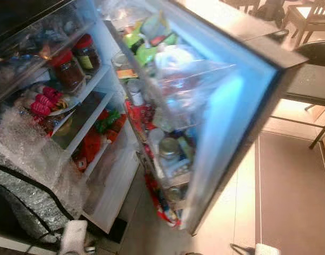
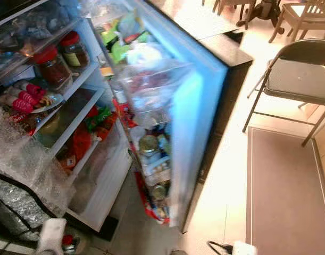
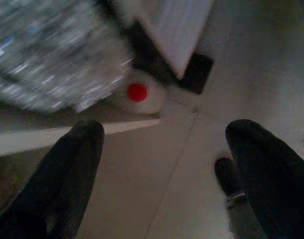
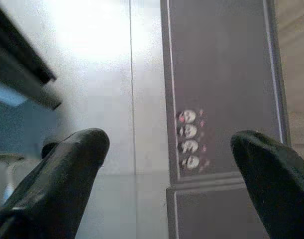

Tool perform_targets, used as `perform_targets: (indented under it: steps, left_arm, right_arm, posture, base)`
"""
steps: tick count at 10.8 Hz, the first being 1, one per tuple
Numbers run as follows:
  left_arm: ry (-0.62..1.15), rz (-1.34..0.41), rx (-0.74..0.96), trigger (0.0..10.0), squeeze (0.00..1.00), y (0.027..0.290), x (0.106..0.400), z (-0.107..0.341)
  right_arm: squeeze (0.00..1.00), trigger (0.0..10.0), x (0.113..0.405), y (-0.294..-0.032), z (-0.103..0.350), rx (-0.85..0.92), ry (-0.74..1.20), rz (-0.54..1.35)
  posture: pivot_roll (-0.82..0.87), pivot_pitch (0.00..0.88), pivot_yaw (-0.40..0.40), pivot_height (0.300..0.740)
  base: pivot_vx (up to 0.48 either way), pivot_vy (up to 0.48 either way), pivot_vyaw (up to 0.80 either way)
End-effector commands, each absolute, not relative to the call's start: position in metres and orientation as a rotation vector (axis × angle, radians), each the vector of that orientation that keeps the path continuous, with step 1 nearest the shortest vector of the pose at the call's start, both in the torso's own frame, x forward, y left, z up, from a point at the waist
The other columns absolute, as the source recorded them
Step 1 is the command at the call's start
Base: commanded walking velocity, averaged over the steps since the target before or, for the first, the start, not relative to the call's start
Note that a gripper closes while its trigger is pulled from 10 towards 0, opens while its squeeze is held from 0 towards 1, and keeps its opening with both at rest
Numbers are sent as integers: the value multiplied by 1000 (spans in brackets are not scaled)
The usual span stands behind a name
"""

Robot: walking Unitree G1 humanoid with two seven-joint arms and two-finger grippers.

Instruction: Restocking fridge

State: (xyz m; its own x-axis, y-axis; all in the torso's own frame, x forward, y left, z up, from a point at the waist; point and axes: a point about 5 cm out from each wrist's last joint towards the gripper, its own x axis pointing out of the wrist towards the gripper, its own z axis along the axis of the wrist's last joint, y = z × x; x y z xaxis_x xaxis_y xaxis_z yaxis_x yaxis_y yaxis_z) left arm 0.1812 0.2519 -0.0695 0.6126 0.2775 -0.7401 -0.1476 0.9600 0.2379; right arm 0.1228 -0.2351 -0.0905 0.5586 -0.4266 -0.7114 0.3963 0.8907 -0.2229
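The fridge stands open, its door (image 1: pixel 226 117) swung out to the right. Two red-lidded jars (image 1: pixel 69 69) sit on an upper shelf, and red bottles (image 1: pixel 45 101) lie on a plate below them. The door racks hold a metal-lidded jar (image 1: pixel 168 147), cans and plastic bags. A silver insulated bag (image 1: pixel 24 196) topped with bubble wrap (image 1: pixel 29 143) stands at lower left. My left gripper (image 3: pixel 161 174) hangs open over the floor by the fridge base, near a white object with a red cap (image 3: pixel 138 92). My right gripper (image 4: pixel 166 174) hangs open over the floor and rug, holding nothing.
A dark folding chair (image 2: pixel 298 74) stands right of the door, with a grey rug (image 2: pixel 284 191) in front of it. Wooden chairs (image 2: pixel 306 13) are further back. The open door juts into the floor space. A cable (image 2: pixel 218 247) sticks out from the white camera housing on my right arm.
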Motion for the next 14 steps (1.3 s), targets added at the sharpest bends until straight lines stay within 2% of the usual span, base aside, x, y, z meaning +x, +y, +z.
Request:
perform_targets:
  steps: [1, 2, 3, 6, 11, 14]
  left_arm:
    - [952, 339, 147, 10000, 0, 268, 162, -74]
    - [1011, 308, 125, 10000, 0, 268, 152, -79]
    - [1087, 228, 188, 10000, 0, 267, 139, -85]
    - [1174, 381, 237, 10000, 0, 286, 117, -86]
    - [1164, 352, 237, 10000, 0, 281, 123, -86]
    - [1164, 342, 243, 10000, 0, 280, 123, -86]
  right_arm:
    - [0, 10000, 123, -237, -89, -29, 834, -480]
    - [0, 10000, 124, -236, -89, -30, 837, -470]
    - [0, 10000, 126, -236, -89, -32, 839, -462]
    - [0, 10000, 135, -242, -81, -39, 746, -462]
    - [0, 10000, 179, -268, -1, -135, 135, -518]
    - [0, 10000, 209, -274, 69, -170, -112, -355]
  posture:
    - [-261, 83, 64, 740]
    - [-254, 74, 62, 740]
    - [-249, 68, 63, 740]
    - [-252, 58, 67, 740]
    - [-277, 80, 81, 740]
    - [-276, 97, 74, 740]
  base:
    - [0, 0, 0]
    - [0, 0, 0]
    - [0, 0, 0]
    - [0, 0, 0]
    - [0, 0, 0]
    - [0, 0, 0]
